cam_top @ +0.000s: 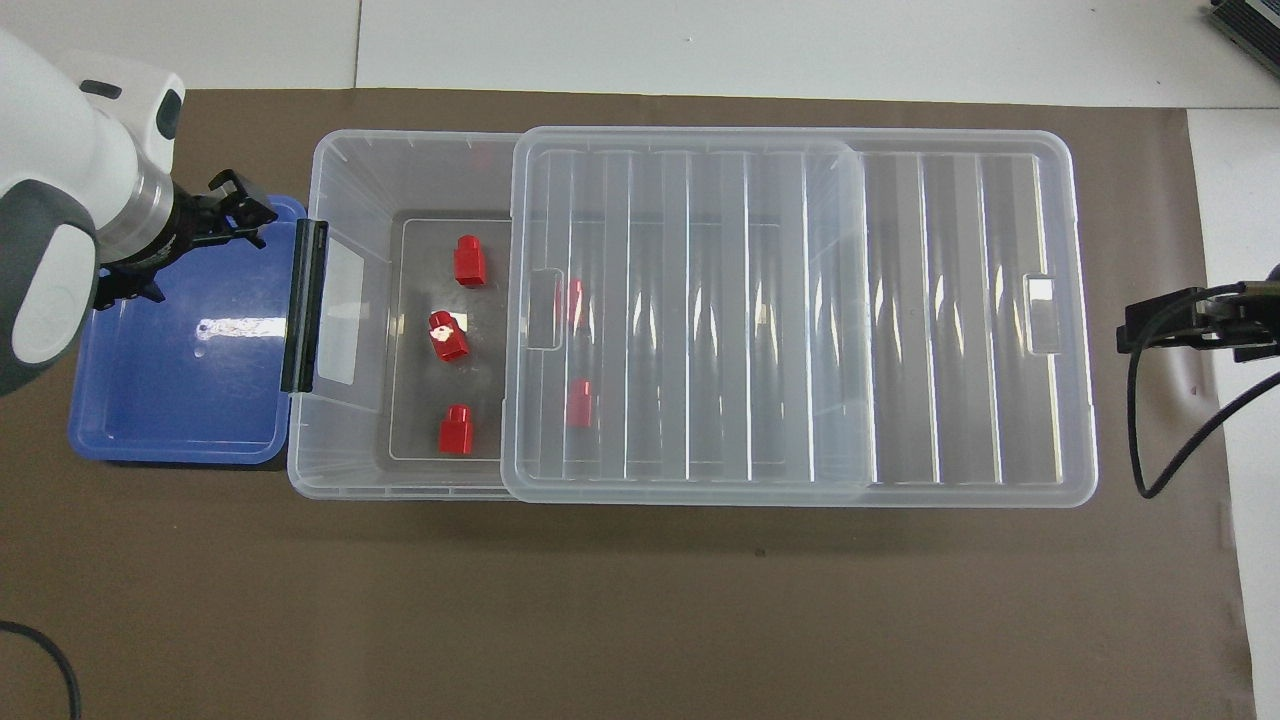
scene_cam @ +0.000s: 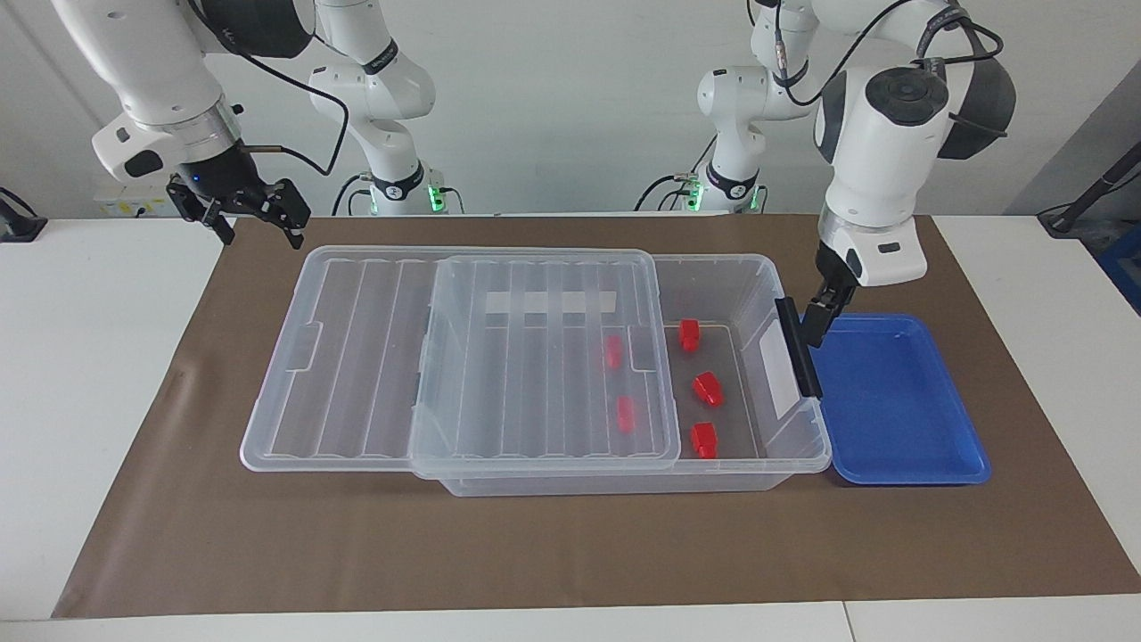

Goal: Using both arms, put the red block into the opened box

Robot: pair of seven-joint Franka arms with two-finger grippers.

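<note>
While the box sits mid-table with its lid slid aside, we see the red block lying loose inside it, at about four o'clock from our left gripper, spread and empty over the blue tray. Our right gripper waits, spread.

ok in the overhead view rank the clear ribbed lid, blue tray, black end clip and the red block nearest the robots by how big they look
1. The clear ribbed plastic lid
2. The shallow blue plastic tray
3. The black end clip
4. The small red plastic block nearest the robots

No two look alike in size.
</note>
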